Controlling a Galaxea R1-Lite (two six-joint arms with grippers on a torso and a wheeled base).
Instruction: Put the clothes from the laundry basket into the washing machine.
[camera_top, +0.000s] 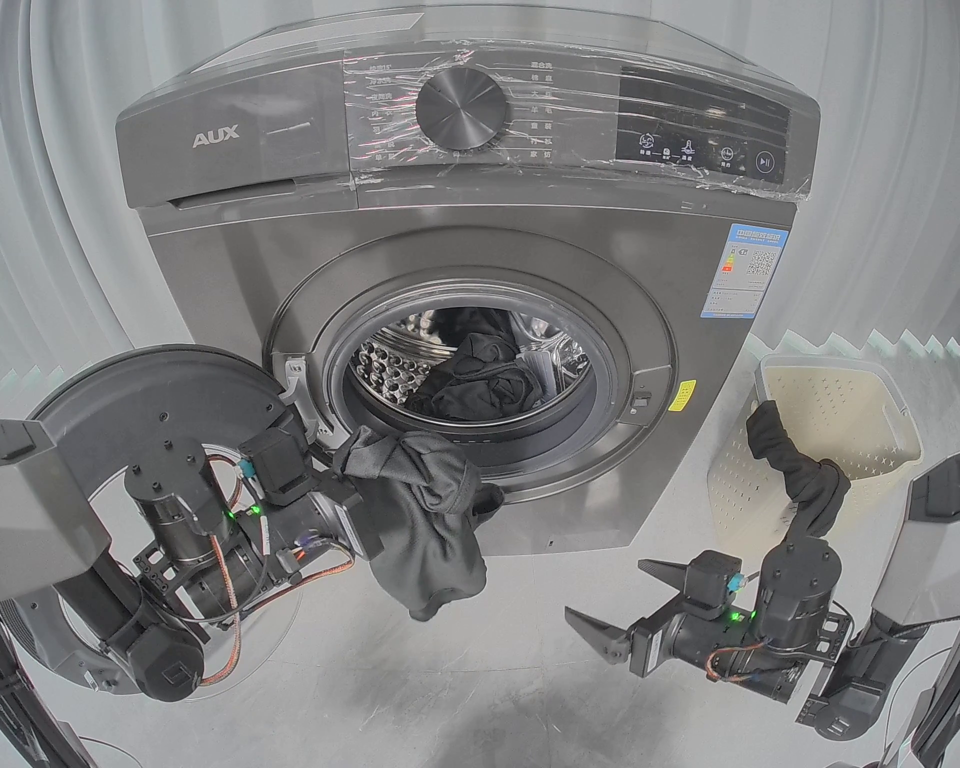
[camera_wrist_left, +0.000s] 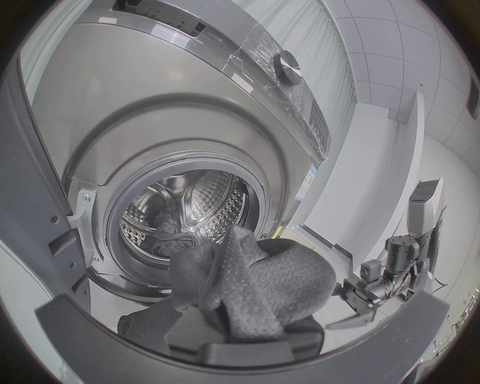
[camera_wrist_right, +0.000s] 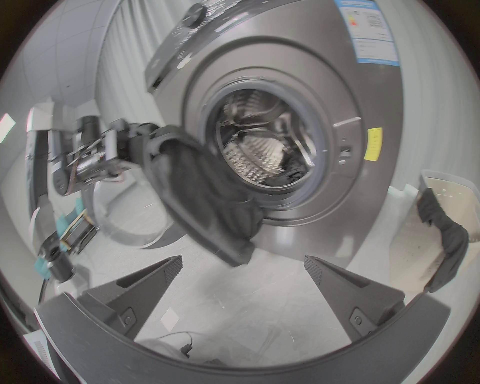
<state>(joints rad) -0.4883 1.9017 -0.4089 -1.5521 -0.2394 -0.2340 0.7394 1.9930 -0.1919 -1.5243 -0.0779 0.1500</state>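
Observation:
The grey washing machine (camera_top: 460, 230) stands with its round door (camera_top: 140, 410) swung open to the left. Dark clothes (camera_top: 478, 378) lie inside the drum. My left gripper (camera_top: 365, 500) is shut on a dark grey garment (camera_top: 425, 520) that hangs just below and in front of the drum opening (camera_wrist_left: 182, 215); the same garment (camera_wrist_left: 250, 285) drapes over its fingers. My right gripper (camera_top: 625, 600) is open and holds nothing, low over the floor to the right. A cream laundry basket (camera_top: 860, 420) stands right of the machine, with a black garment (camera_top: 800, 475) draped over its near rim.
White curtains hang behind the machine. The pale floor (camera_top: 500, 670) spreads between the two arms. The open door fills the space left of the drum, close behind my left arm. The basket (camera_wrist_right: 450, 200) stands close beside my right arm.

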